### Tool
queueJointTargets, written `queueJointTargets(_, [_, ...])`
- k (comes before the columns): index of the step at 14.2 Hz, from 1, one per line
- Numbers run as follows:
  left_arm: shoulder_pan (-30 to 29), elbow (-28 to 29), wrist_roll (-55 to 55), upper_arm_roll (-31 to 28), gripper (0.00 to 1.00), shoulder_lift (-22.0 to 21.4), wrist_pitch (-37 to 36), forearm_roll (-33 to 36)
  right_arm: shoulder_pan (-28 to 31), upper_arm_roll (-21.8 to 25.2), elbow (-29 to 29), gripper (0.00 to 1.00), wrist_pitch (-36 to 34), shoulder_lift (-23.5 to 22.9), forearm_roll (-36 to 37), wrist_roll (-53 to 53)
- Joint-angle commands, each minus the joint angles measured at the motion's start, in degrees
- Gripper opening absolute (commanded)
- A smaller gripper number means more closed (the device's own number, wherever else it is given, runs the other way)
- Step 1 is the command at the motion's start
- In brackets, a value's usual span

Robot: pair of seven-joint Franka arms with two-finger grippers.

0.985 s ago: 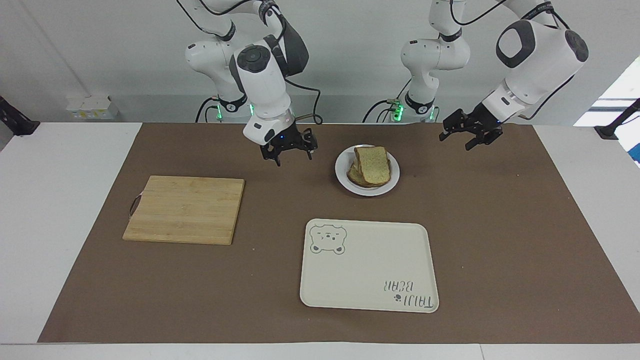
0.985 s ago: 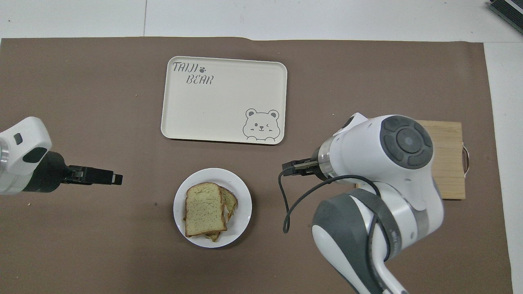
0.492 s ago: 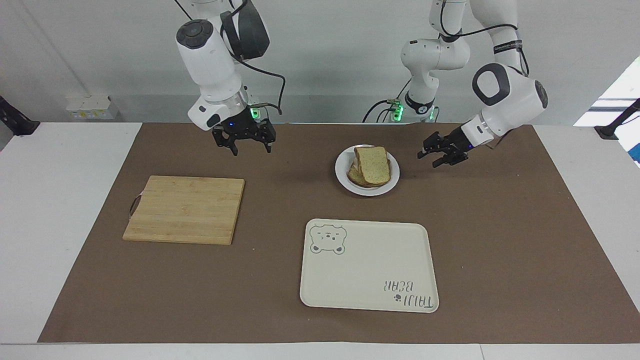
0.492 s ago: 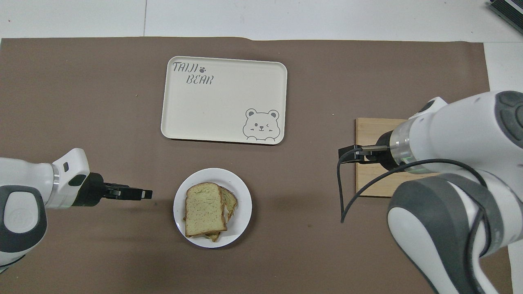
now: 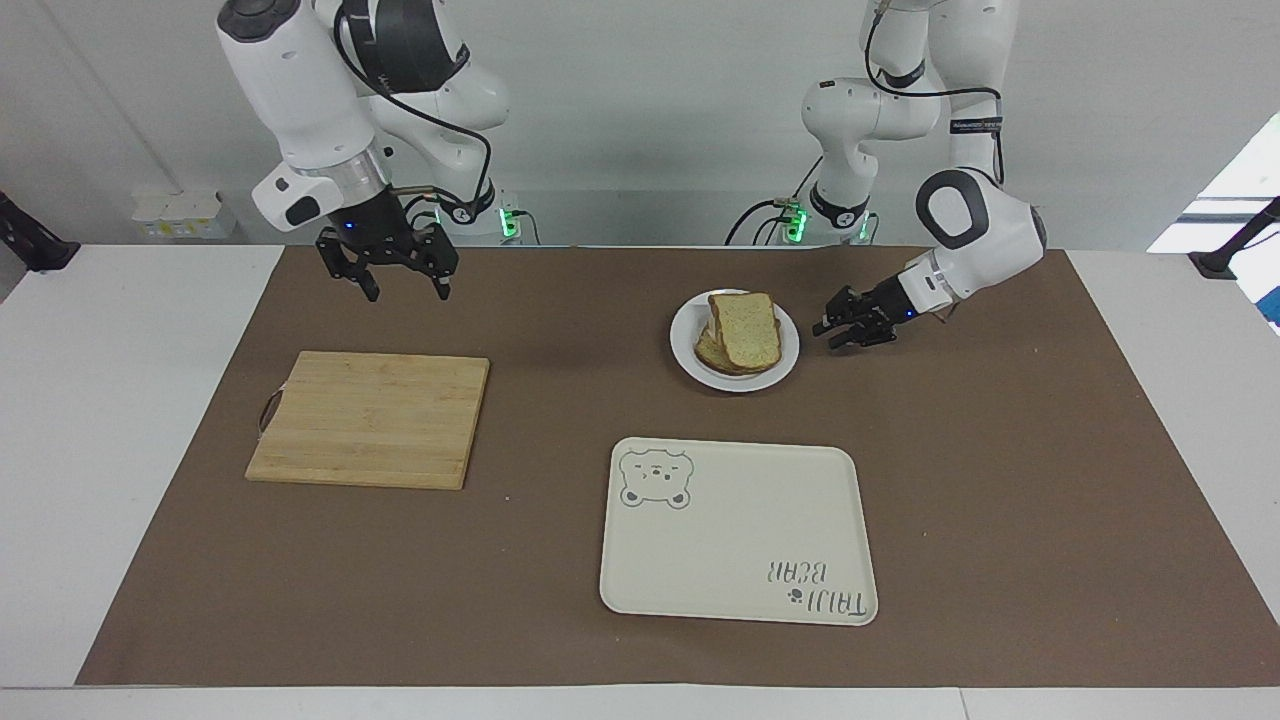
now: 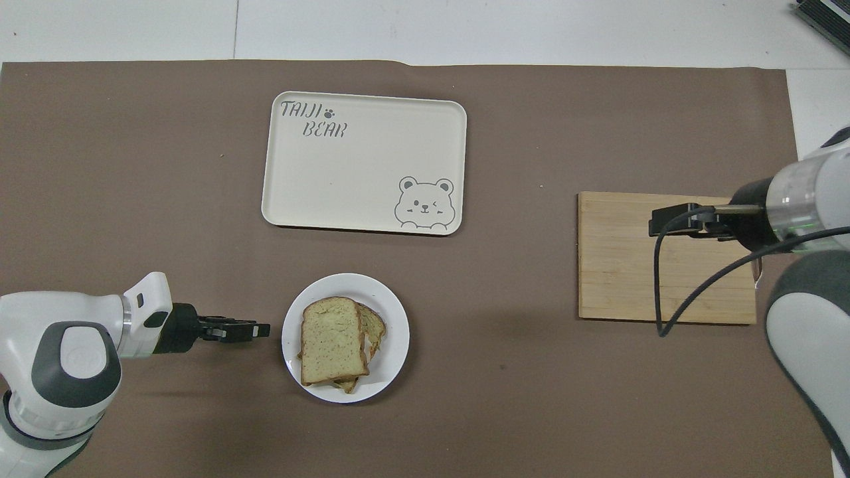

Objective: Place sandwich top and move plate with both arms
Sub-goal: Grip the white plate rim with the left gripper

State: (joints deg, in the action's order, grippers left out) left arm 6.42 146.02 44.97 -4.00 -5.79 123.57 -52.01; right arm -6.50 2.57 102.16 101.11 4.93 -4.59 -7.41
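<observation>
The small white plate (image 5: 786,365) (image 6: 393,317) sits on the brown mat, nearer to the robots than the tray. A stack of bread lies on it, and the sandwich top (image 5: 746,328) (image 6: 332,338), a plain tan slice with a darker crust, is the uppermost slice. My left gripper (image 5: 832,334) (image 6: 260,328) is low beside the plate on the left arm's side, close to the rim without touching it, open and empty. My right gripper (image 5: 405,290) (image 6: 654,222) is raised, open and empty, over the cutting board.
A cream tray with a bear print (image 5: 740,540) (image 6: 358,172) lies farther from the robots than the plate. A wooden cutting board (image 5: 370,418) (image 6: 631,272) lies toward the right arm's end of the table.
My left gripper has come down and in toward the plate. My right gripper has swung away from the plate toward the right arm's end and risen, now over the cutting board.
</observation>
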Motion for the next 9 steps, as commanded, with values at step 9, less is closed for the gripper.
queueJointTargets(9, [9.22, 5.33, 3.19, -0.49, 0.34, 0.52, 9.94, -14.08, 1.84, 3.66, -12.24, 1.00, -12.42, -0.01, 4.51, 1.43])
